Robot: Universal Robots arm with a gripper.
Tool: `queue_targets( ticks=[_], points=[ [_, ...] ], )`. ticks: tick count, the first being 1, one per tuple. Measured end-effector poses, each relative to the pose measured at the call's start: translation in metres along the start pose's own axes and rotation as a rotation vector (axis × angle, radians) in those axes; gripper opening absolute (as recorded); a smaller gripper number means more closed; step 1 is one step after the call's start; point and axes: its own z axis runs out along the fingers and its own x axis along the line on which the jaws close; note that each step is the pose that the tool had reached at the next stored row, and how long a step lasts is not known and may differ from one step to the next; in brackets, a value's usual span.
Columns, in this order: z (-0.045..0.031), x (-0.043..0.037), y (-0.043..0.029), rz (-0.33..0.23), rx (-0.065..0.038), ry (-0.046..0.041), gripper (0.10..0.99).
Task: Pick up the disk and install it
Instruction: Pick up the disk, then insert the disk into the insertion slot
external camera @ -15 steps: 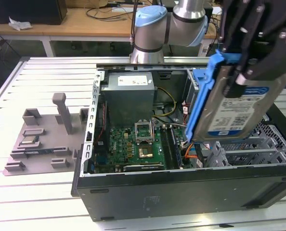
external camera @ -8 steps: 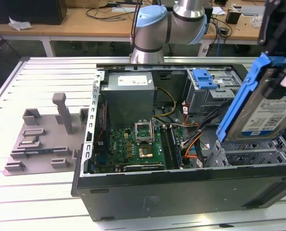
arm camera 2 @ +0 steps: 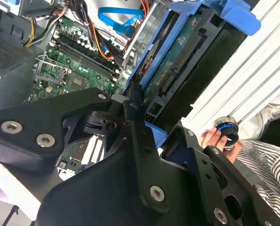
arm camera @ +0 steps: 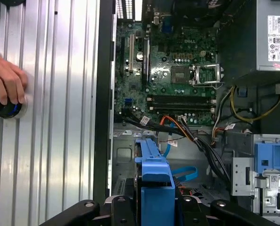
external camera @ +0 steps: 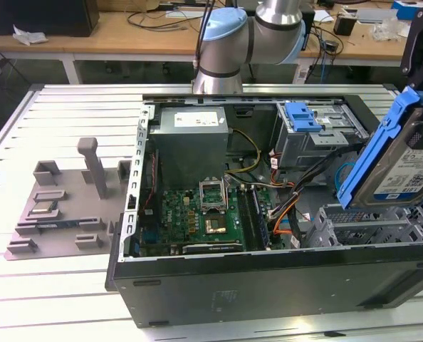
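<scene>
Exterior view has the disk (external camera: pixel 400 160) in the air over the open computer case (external camera: pixel 268 285), at its corner on the exterior view's right. In the first wrist view the gripper (arm camera: pixel 155 209) is clamped on the disk's blue frame. The disk hangs steeply tilted. Its long axis slants down from the gripper toward the metal drive cage (external camera: pixel 368 231) just beneath, and it seems not yet seated there.

A slotted aluminium table (external camera: pixel 62 299) carries the lot; an open black computer case (external camera: pixel 268 288) lies on its side across the middle and toward the exterior view's right; right beside it, toward the exterior view's left, sits a grey moulded fixture (external camera: pixel 62 214) with upright posts and shallow pockets. In the first wrist view a black knob (arm camera: pixel 5 108) with a blue ring rests on the ribbed surface, apart from the case, with a hand (arm camera: pixel 7 77) laid on it.
</scene>
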Motion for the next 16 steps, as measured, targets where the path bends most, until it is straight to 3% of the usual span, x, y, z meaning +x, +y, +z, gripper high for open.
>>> queue_targets(
  ticks=[12, 16],
  points=[
    [0.0007, 0.0000, -0.0001, 0.002, 0.000, -0.0004, 0.369],
    [0.0081, 0.0000, -0.0005, 0.006, 0.000, -0.0006, 0.369]
  ],
)
